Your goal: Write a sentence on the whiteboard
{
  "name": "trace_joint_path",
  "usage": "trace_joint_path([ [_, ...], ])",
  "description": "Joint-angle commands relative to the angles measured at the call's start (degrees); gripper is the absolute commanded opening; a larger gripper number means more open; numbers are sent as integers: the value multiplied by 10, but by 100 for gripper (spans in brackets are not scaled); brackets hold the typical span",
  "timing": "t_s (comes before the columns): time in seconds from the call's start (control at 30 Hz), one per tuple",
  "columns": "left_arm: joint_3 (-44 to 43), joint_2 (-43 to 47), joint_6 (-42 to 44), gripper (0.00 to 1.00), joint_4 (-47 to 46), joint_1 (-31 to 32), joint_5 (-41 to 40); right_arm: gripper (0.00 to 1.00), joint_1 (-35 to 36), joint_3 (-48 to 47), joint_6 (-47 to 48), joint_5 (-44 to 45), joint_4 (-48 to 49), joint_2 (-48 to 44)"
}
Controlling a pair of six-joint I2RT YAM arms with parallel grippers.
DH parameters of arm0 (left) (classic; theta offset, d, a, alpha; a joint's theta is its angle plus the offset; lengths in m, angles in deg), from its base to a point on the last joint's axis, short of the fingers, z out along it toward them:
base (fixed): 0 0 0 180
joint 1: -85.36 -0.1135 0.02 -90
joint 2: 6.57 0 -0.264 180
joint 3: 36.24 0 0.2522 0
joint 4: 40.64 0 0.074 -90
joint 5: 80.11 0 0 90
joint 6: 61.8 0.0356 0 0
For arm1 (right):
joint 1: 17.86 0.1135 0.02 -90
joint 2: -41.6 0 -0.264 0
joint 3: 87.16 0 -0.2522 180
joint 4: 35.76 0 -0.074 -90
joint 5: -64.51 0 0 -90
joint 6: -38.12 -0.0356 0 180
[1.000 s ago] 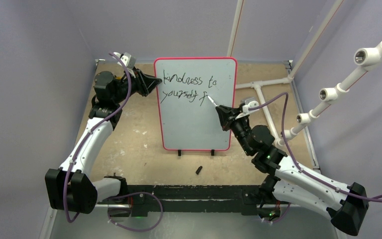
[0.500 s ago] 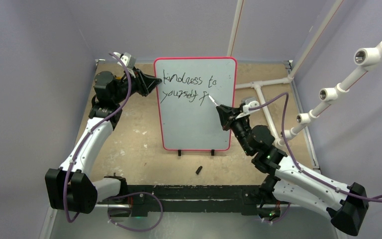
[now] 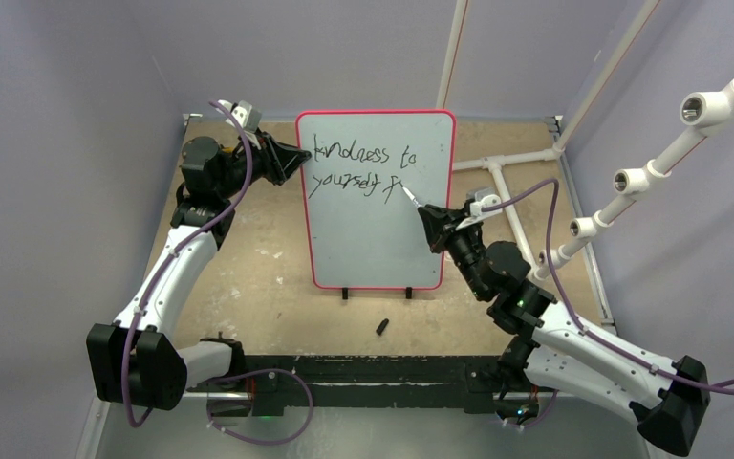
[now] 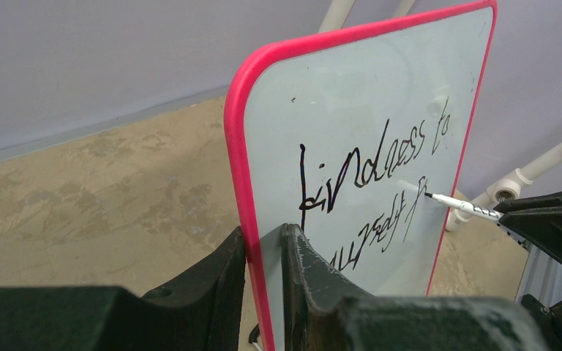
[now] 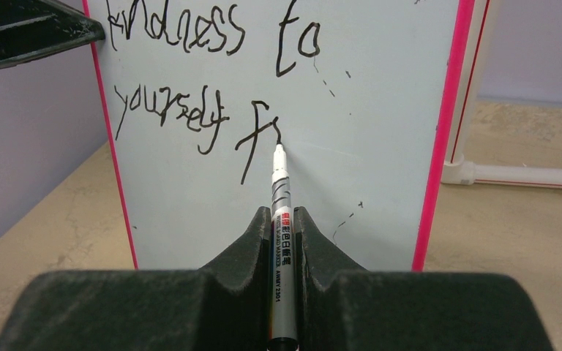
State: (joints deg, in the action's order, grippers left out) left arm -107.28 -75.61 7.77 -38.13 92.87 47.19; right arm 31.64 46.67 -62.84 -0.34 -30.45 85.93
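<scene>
The whiteboard stands upright on small black feet, pale with a pink rim. The sentence in black script reads "kindness to" and below it "yourself fi". My left gripper is shut on the whiteboard's left rim, one finger on each face. My right gripper is shut on a white marker. The marker's tip touches the board just below and right of the "f", and shows in the left wrist view.
A small black marker cap lies on the brown table in front of the board. White pipe framing lies and rises at the back right. Stray ink specks mark the board's lower right.
The marker tip has shifted slightly down and right along the second line, adding a short stroke after the "f". The left arm has not moved.
</scene>
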Motion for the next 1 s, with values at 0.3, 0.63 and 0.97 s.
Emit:
trace_joint_path([
  [0.3, 8, -4, 6, 0, 7, 1, 9, 0, 0, -5, -1, -26, -4, -19],
  [0.63, 8, -3, 8, 0, 8, 1, 9, 0, 0, -4, 35, -7, 71, -34],
  [0.97, 8, -3, 8, 0, 8, 1, 9, 0, -1, -16, 53, 0, 101, 4],
])
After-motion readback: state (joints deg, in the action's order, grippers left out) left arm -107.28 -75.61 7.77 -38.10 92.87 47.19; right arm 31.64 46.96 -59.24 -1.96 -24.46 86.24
